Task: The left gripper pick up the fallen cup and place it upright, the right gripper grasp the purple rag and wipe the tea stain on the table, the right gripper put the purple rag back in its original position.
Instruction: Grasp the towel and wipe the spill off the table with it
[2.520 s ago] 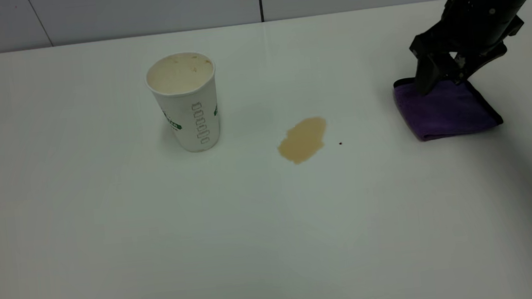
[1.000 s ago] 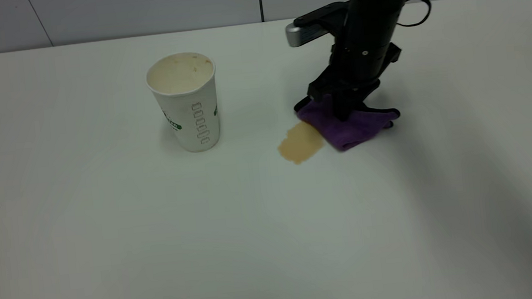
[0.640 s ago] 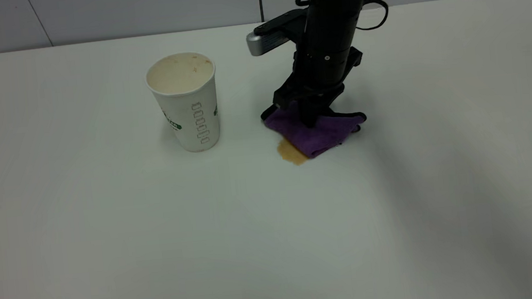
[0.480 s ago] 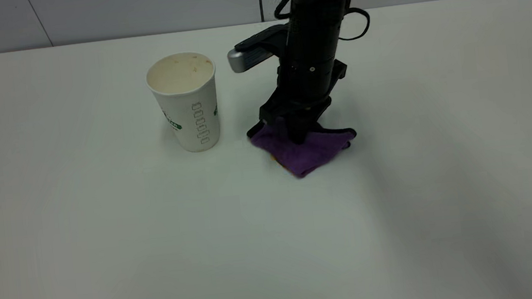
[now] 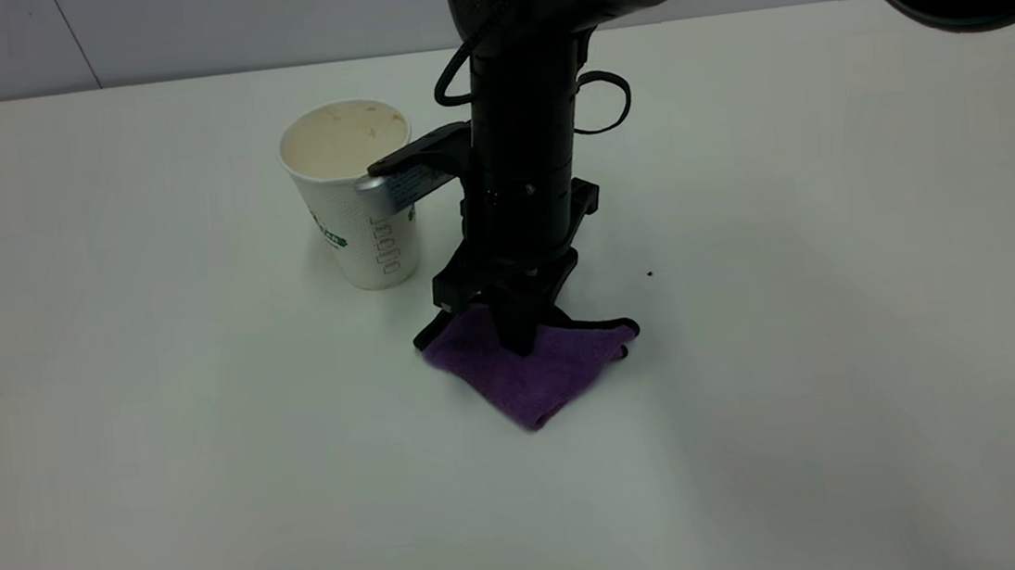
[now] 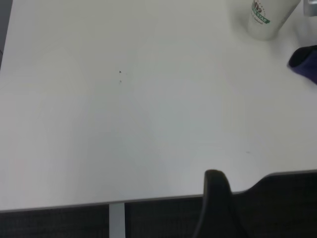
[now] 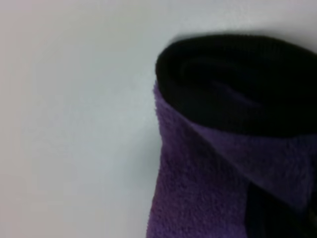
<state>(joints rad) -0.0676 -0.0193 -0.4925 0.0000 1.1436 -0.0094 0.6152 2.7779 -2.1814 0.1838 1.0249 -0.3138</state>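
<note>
Right hand [image 5: 513, 345] is clamped down on the purple rag [image 5: 530, 371], pressing it flat on the bench [image 5: 206, 444] just in front of the upright cup [image 5: 354, 193]. Can't see the left hand, and no tea stain is visible.

The right gripper [image 5: 513, 345], clamped on the purple rag [image 5: 530, 371], has dragged it from the surface's [image 5: 204, 426] right side leftward and toward the near edge, across the spot where the tea stain lay. That puddle no longer shows; only a tiny dark speck [image 5: 650, 274] marks the place.
</note>
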